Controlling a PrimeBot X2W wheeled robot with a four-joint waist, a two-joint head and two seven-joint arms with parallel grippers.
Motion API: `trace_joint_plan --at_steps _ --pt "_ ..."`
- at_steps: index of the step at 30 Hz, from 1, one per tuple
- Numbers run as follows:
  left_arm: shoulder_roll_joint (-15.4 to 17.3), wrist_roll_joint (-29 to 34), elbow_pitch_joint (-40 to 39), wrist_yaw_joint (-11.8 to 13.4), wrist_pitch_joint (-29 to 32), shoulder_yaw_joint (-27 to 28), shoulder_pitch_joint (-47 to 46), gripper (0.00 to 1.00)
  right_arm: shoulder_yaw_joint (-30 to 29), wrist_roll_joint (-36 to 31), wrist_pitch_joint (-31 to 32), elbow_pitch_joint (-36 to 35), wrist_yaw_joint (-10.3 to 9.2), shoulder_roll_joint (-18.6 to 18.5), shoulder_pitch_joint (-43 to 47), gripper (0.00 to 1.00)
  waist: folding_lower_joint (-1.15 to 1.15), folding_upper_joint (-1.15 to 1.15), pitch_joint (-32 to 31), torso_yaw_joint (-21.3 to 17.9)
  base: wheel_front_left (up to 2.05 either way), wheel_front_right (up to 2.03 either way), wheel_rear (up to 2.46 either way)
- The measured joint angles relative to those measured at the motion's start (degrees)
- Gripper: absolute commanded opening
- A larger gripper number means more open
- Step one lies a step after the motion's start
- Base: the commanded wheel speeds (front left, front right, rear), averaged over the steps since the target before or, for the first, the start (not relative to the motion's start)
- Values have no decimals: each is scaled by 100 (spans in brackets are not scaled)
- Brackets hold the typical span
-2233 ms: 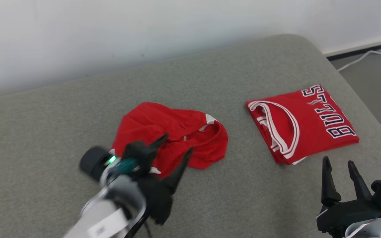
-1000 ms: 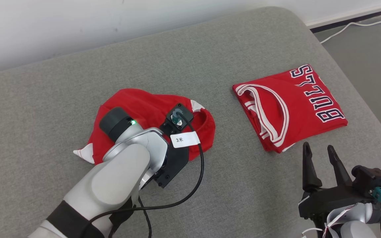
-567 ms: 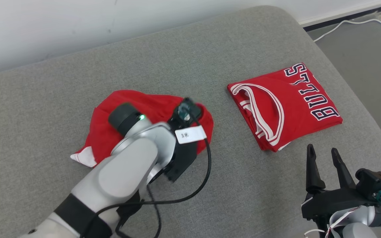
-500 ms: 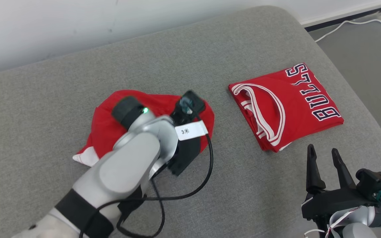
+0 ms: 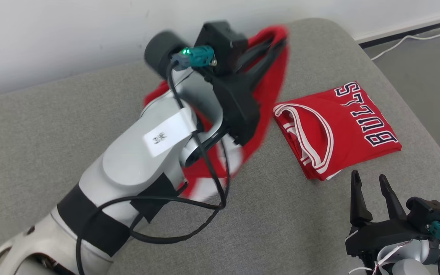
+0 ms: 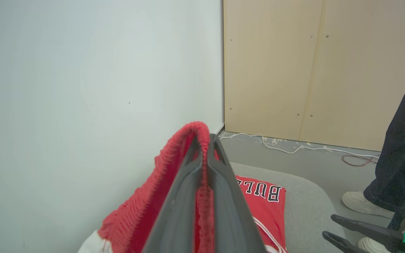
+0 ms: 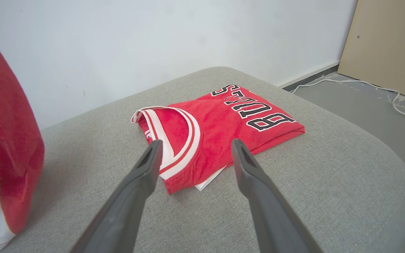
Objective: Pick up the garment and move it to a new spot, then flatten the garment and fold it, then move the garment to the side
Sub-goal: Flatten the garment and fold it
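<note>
A crumpled red garment with white trim hangs in the air above the grey cushion, pinched by its top edge. My left gripper is shut on that garment, raised high at the upper middle of the head view. The hanging cloth also fills the left edge of the right wrist view. My right gripper rests low at the lower right, open and empty, its fingers pointing at a folded jersey.
A folded red BULLS jersey lies on the cushion's right part. Beyond the cushion's right edge is grey floor with a white cable. A person's leg and white shoe stand by a wooden panel.
My left gripper closed on the crumpled garment and lifted it up off the cushion, toward the wall. The right arm stayed where it was.
</note>
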Motion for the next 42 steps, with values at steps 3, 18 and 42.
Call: trace_joint_plan --at_steps 3,18,42 --pt "-10 -231 -348 40 -407 -5 -200 0 -8 -1 0 27 0 -23 5 100 -1 0 -72 33 0 0 0" --pt "14 -542 1209 678 -443 -138 115 0 -54 -4 1 -89 8 -124 233 100 -1 0 -310 433 0 0 0" --pt "928 -541 2637 1167 -36 -30 821 0 -179 -13 16 -354 0 -214 248 100 0 0 -184 1511 0 0 0"
